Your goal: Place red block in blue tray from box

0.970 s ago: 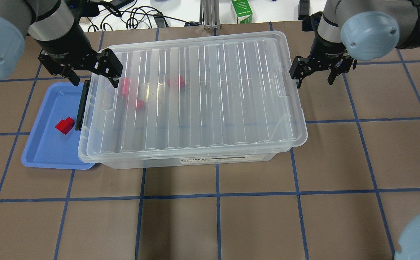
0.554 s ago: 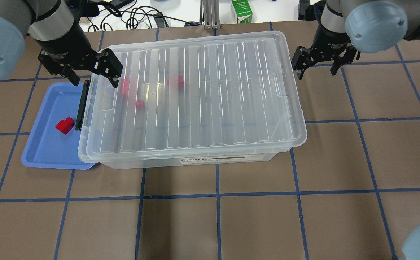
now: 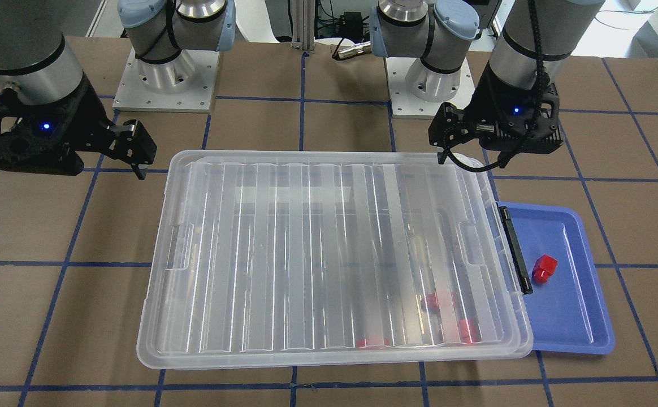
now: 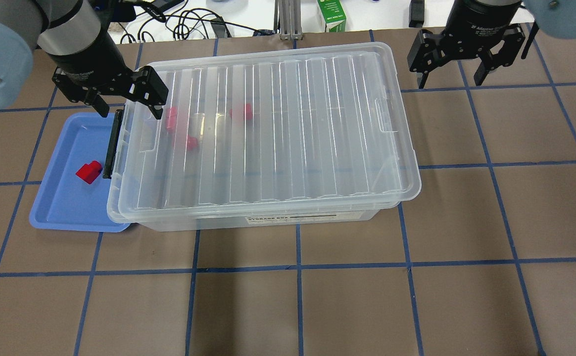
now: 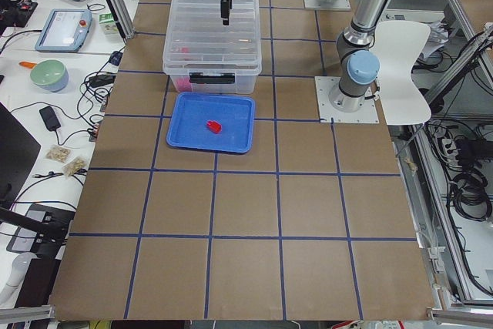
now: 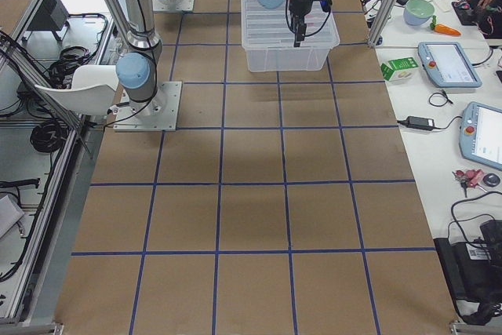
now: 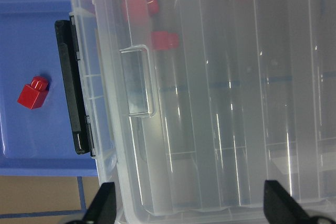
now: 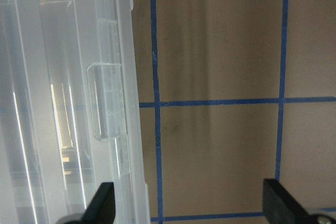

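Note:
The box (image 4: 293, 128), a clear bin with its ribbed lid on, lies mid-table; its black latch (image 4: 112, 143) faces the blue tray (image 4: 60, 202). One red block (image 4: 88, 172) lies in the tray, apart from both grippers. Three more red blocks (image 4: 241, 112) show through the lid. My left gripper (image 4: 128, 110) is open and empty, hovering over the box's latch end. In the left wrist view the box's latch end (image 7: 210, 103) and the tray's block (image 7: 32, 93) show below it. My right gripper (image 4: 451, 79) is open and empty, over bare table beyond the box's far right corner.
A green carton (image 4: 331, 15) and cables (image 4: 189, 22) lie past the table's back edge. The box overlaps the tray's right rim. Brown table with blue tape lines (image 4: 298, 267) stretches in front of the box.
My right gripper has risen nearly straight up beside the box's right end. The left gripper, box, tray and blocks have not moved.

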